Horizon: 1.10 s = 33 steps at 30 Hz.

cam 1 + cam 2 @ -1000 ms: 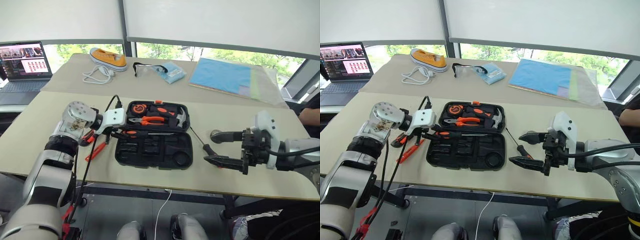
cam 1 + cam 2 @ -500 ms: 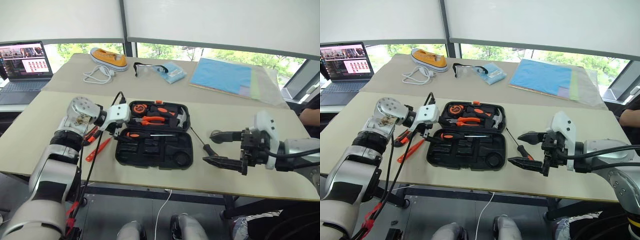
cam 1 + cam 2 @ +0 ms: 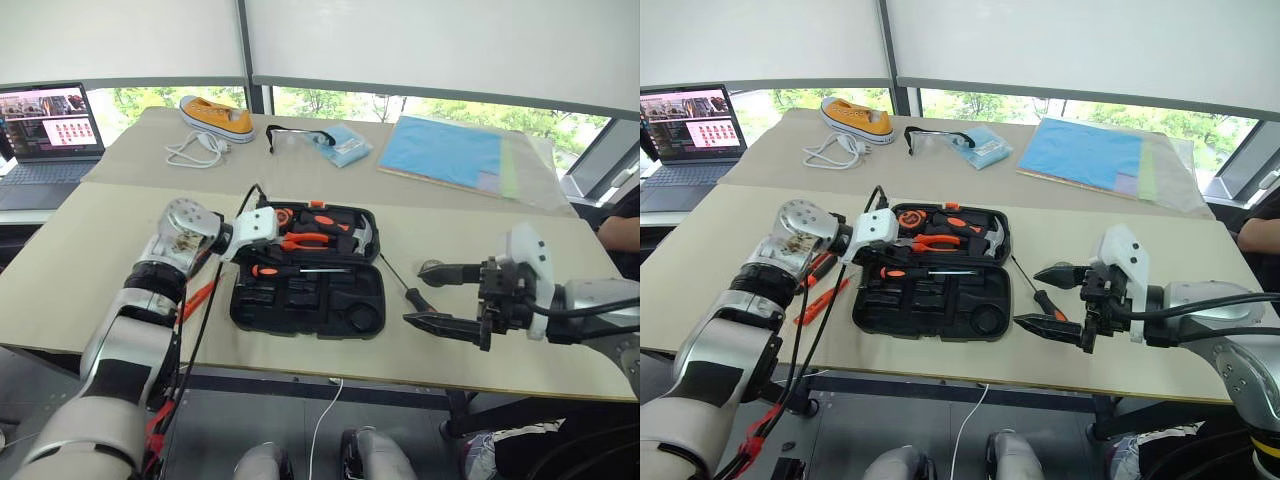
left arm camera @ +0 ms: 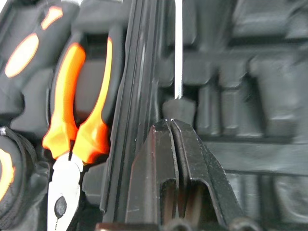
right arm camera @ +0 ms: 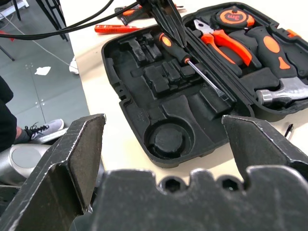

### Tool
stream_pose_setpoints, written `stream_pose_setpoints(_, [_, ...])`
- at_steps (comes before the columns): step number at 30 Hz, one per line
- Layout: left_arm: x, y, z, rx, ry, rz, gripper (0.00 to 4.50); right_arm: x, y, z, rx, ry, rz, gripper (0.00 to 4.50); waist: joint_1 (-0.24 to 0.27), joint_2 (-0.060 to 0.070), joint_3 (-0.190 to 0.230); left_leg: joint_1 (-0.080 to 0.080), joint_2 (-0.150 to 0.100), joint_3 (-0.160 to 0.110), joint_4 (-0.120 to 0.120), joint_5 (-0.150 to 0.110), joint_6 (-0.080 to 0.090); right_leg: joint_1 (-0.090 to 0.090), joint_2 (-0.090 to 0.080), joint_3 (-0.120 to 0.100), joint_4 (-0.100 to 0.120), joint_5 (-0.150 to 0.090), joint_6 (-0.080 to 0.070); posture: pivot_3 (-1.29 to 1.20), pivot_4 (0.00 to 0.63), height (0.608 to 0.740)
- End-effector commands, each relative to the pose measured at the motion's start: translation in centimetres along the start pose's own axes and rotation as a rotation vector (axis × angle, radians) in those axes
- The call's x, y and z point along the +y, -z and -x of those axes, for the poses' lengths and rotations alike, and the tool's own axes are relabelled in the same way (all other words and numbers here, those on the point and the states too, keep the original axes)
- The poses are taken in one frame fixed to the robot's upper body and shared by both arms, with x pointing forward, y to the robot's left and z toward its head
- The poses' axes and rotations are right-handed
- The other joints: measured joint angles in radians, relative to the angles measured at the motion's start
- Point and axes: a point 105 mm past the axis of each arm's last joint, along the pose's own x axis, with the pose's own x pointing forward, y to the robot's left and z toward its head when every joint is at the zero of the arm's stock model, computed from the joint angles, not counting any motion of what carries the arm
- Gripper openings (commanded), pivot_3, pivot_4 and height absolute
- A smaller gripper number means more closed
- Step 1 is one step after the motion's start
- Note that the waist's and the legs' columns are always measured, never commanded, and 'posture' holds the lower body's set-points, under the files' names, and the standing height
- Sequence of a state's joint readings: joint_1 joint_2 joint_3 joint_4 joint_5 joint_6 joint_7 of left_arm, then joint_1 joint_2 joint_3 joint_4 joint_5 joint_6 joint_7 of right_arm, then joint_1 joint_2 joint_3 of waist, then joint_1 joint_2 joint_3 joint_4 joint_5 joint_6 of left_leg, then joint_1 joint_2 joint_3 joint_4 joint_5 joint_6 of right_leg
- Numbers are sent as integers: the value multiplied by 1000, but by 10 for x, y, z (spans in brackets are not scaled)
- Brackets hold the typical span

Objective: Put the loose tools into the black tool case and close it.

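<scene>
Now, starting at your left: the slim orange tester screwdriver (image 3: 197, 299) and the utility knife (image 3: 820, 266) lie on the table (image 3: 60, 260) just outside the case's left edge, partly hidden by the left arm, so both remain to be packed. The left gripper (image 3: 243, 262) has moved in over the black tool case (image 3: 308, 270) since a second ago, when it was out beside the case with the first screwdriver (image 3: 290, 270) in its fingers. That screwdriver now lies across the case along the hinge line, handle to the left, and the left fingers (image 4: 163, 159) are pressed together with nothing between them, their tips right at the handle's end (whether they touch it I cannot tell). I would judge one tool delivered, though it may not be seated in its recess.

Further right, the second screwdriver (image 3: 403, 285) rests on the table just beside the case's right edge. The right gripper (image 3: 450, 297) hangs near it where it was before, fingers wide apart and empty, so you could take that one next. The tape measure is in the upper part of the case.
</scene>
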<state>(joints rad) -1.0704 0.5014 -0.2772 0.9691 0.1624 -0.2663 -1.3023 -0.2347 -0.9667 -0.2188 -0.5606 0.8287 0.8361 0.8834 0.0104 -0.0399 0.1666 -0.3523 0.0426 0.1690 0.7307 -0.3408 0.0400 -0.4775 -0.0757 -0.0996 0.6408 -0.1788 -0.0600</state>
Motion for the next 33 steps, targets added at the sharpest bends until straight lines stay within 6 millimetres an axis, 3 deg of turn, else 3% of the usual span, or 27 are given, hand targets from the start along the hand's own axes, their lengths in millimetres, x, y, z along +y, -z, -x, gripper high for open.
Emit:
stream_pose_setpoints(1, [-8,9,-8,65,36,-64,119,-1,-13,2,-38,20,62,4500,0,0,0,0,0,0,0,0,0,0,0,0,0,0,0,0,150,718])
stream_pose_setpoints(8, [1,4,1,3,-16,-15,119,-1,0,6,-17,81,26,4500,0,0,0,3,0,-1,0,0,0,3,0,0,0,-3,5,0,150,718])
stream_pose_setpoints(16, [17,-30,17,-161,-21,61,119,1,8,9,-9,99,3,4500,-2,0,0,2,0,-1,0,0,0,3,0,-1,0,-3,6,0,150,718])
stream_pose_setpoints(25, [-7,-8,-6,-13,70,-67,119,-1,-1,3,-49,86,-1,4500,-1,0,0,1,0,-2,0,0,0,3,0,-1,-1,-3,5,0,150,718])
stream_pose_setpoints(30, [-6,0,-18,43,15,-131,119,-2,1,4,-47,101,-10,4500,3,0,-1,3,-1,-2,0,0,1,4,-1,-1,-1,-1,2,0,150,718])
stream_pose_setpoints(33, [-1,-5,-17,12,-8,-124,119,0,0,5,-52,100,-15,4500,5,0,-1,4,-1,-3,0,-1,3,7,-2,-1,-1,-3,7,0,150,718])
